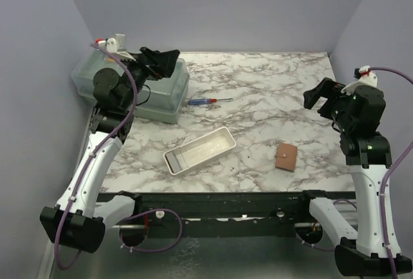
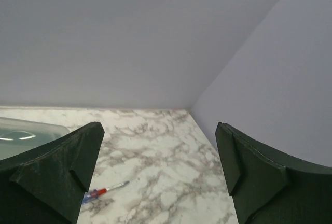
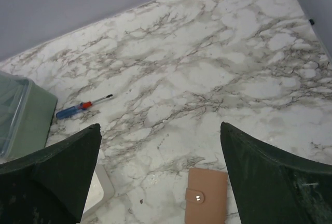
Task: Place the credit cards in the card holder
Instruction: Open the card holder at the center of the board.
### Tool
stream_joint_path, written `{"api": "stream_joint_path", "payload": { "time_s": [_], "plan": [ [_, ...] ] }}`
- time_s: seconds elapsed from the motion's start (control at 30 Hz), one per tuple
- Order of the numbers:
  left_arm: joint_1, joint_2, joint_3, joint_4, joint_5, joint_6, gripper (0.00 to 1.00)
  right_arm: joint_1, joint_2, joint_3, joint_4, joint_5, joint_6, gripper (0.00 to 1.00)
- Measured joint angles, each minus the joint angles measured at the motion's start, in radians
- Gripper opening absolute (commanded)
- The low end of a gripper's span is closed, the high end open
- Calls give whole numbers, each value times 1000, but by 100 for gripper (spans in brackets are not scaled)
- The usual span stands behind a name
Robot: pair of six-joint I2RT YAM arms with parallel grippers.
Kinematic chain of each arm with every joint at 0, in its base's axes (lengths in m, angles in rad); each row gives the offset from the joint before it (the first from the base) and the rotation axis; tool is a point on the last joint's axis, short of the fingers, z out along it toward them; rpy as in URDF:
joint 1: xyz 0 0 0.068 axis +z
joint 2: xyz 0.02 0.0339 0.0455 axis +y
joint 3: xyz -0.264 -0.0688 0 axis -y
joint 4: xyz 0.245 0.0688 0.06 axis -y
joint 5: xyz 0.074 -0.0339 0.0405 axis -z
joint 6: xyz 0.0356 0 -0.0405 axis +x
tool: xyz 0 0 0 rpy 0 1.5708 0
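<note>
The tan-brown card holder (image 1: pixel 286 157) lies closed on the marble table at the right; in the right wrist view it (image 3: pixel 206 203) shows its snap tab. No credit cards show in any view. My right gripper (image 1: pixel 321 96) is open and empty, raised above the table behind the holder; in its wrist view (image 3: pixel 161 172) the holder lies low between the fingers. My left gripper (image 1: pixel 169 61) is open and empty, held high at the back left above a translucent lidded box (image 1: pixel 161 95). In the left wrist view (image 2: pixel 161 177) table, wall and part of a screwdriver lie between the fingers.
A long white tray (image 1: pixel 199 150) lies at an angle at centre front; its corner (image 3: pixel 101 187) shows in the right wrist view. A blue-and-red screwdriver (image 1: pixel 210 101) lies behind it, also seen from both wrists (image 2: pixel 104 191) (image 3: pixel 82 106). Lilac walls enclose the table.
</note>
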Motion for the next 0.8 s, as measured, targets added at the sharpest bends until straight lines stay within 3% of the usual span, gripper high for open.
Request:
{"api": "stream_joint_path", "payload": {
  "time_s": [0.2, 0.33, 0.6, 0.8],
  "plan": [
    [-167, 150, 97, -101, 90, 60, 99, 0, 108, -23, -87, -3, 106, 100],
    [-263, 240, 97, -177, 138, 77, 99, 0, 199, -127, -129, -48, 192, 100],
    [-337, 393, 97, -237, 247, 60, 99, -11, 111, -386, -115, -86, 332, 93],
    [-420, 507, 98, -244, 303, 37, 99, -81, 154, -486, -39, -150, 413, 92]
  ]
}}
